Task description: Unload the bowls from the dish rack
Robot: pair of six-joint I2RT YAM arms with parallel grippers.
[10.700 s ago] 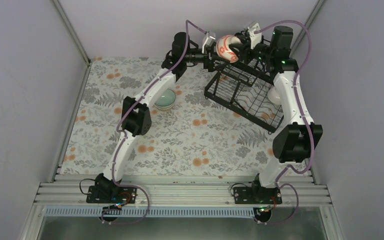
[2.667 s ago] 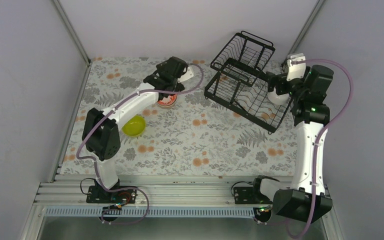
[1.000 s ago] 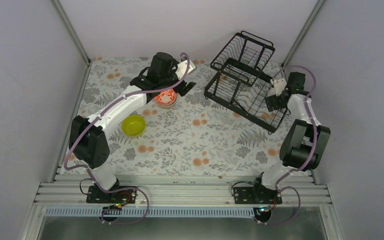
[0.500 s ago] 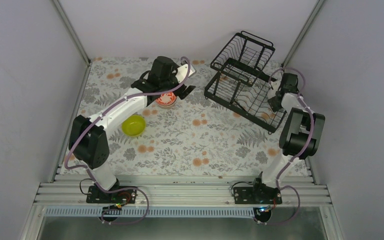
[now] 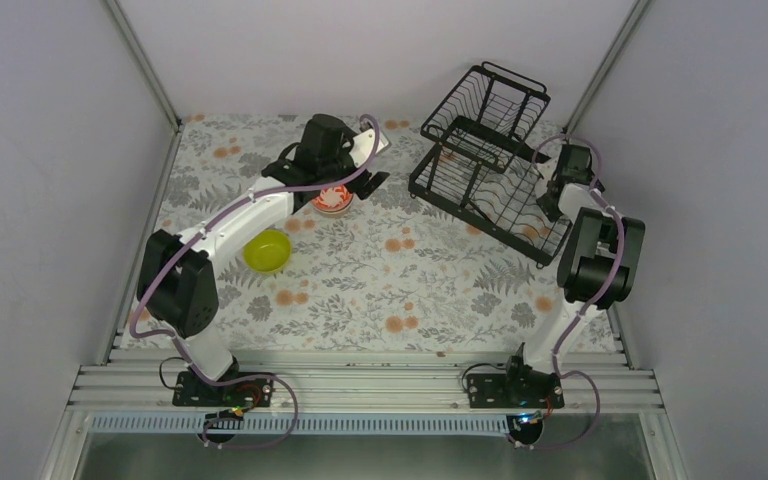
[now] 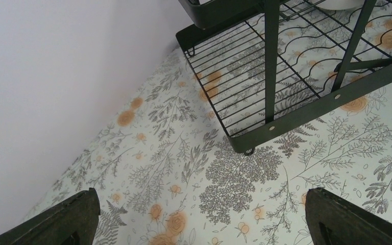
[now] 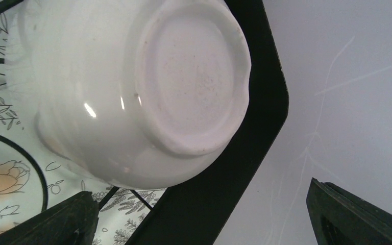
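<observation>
The right arm has folded in toward the dish rack (image 5: 480,130), right gripper (image 7: 204,214) spread wide before the white bowl (image 7: 148,87) in its lower tray, apparently to take it. The left gripper (image 6: 204,214), equally spread, hangs beside the red-patterned bowl (image 5: 332,200), already unloaded.

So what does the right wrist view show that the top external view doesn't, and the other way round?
Only the right wrist: the plain white bowl seen close up from below, foot ring and all, just ahead of the open right gripper. Only the top external: the lime-yellow bowl and the red-orange patterned bowl, both out of the dish rack. Both: the rack's black wire and the floral tablecloth.
</observation>
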